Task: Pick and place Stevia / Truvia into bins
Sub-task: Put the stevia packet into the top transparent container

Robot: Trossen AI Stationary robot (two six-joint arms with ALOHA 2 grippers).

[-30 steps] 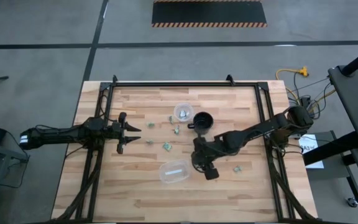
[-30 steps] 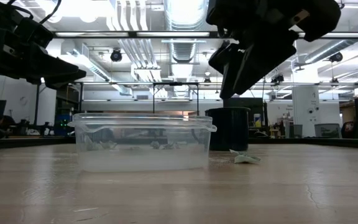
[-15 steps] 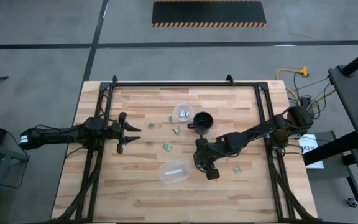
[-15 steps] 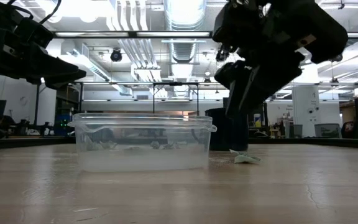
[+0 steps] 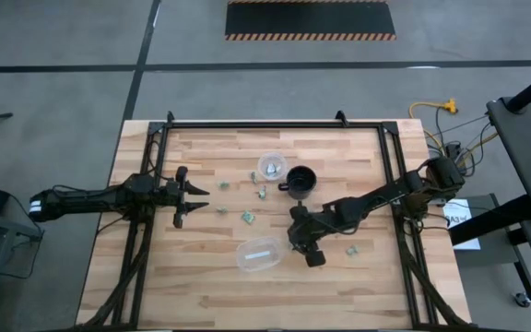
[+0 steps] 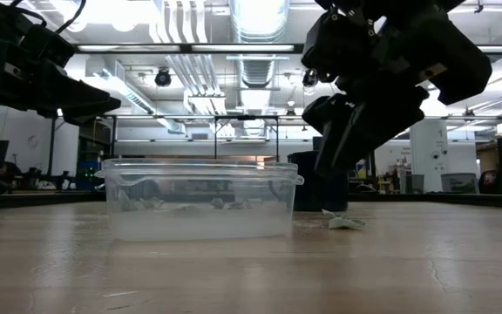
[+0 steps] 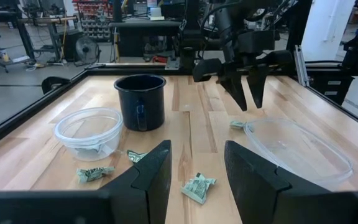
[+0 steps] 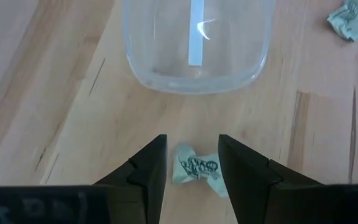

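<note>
The right gripper (image 5: 295, 243) hangs low over the wooden table (image 5: 201, 286), just beside the big oval clear tub (image 5: 258, 254). Its two dark fingers (image 8: 146, 168) are spread apart with nothing between them, and a little packet (image 8: 196, 169) lies on the wood right in that gap. The packet is small, crumpled, pale green and white with dark print on it. More packets like it are scattered on the table: one (image 5: 352, 249) to the right of the gripper, one (image 5: 247, 218) near the middle, and a few (image 5: 224, 184) farther left and back. The small round clear cup (image 5: 272, 167) sits toward the far side, touching or almost touching the black mug (image 5: 300, 179), and there is something pale and crumpled inside the cup. The left gripper (image 5: 201, 194) waits over the left part of the table, fingers (image 7: 156, 171) open and empty.
</note>
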